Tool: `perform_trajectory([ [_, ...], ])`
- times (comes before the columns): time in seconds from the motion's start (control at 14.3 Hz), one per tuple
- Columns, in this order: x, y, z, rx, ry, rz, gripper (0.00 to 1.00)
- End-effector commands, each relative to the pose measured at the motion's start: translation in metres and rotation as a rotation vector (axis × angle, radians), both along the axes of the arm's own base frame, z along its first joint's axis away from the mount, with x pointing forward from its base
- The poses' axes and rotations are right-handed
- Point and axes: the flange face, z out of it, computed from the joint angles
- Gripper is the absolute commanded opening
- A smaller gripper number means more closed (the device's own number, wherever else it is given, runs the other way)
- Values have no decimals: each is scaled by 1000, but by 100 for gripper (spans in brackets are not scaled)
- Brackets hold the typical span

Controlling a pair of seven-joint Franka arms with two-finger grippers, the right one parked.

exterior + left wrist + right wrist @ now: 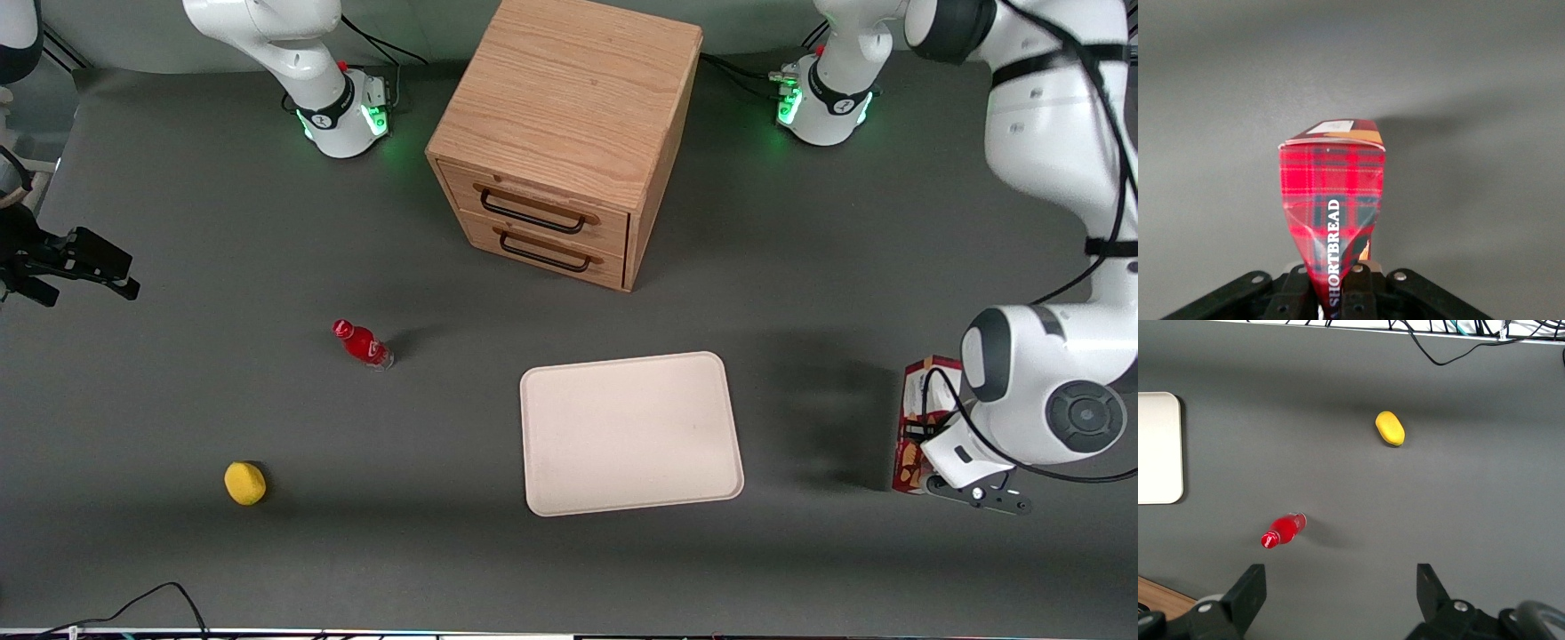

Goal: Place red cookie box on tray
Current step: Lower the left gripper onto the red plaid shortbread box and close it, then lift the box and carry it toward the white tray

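The red cookie box (917, 391) is a slim tartan carton reading "SHORTBREAD" (1331, 193), with a white label on its end. It is toward the working arm's end of the table, well apart from the tray. My left gripper (925, 449) is over it and shut on its near end (1333, 283), and the carton is squeezed in between the black fingers (1361, 290). The arm's wrist hides part of the box in the front view. I cannot tell whether the box rests on the table or hangs just above it. The cream-white tray (622, 363) (1158, 447) lies flat mid-table with nothing on it.
A wooden two-drawer cabinet (569, 116) stands farther from the front camera than the tray. A small red bottle (362, 343) (1283, 530) and a yellow lemon-like object (244, 483) (1390, 428) lie toward the parked arm's end. A black cable (142, 600) runs along the table's near edge.
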Motion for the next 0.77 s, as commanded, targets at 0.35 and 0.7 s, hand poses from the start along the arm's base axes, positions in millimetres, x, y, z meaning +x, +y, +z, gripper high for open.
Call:
perform_trajectory([
  [0.35,-39,-148,146,-38,18,370,0],
  [0.7,-51,-252,115,-74,-34,435,0],
])
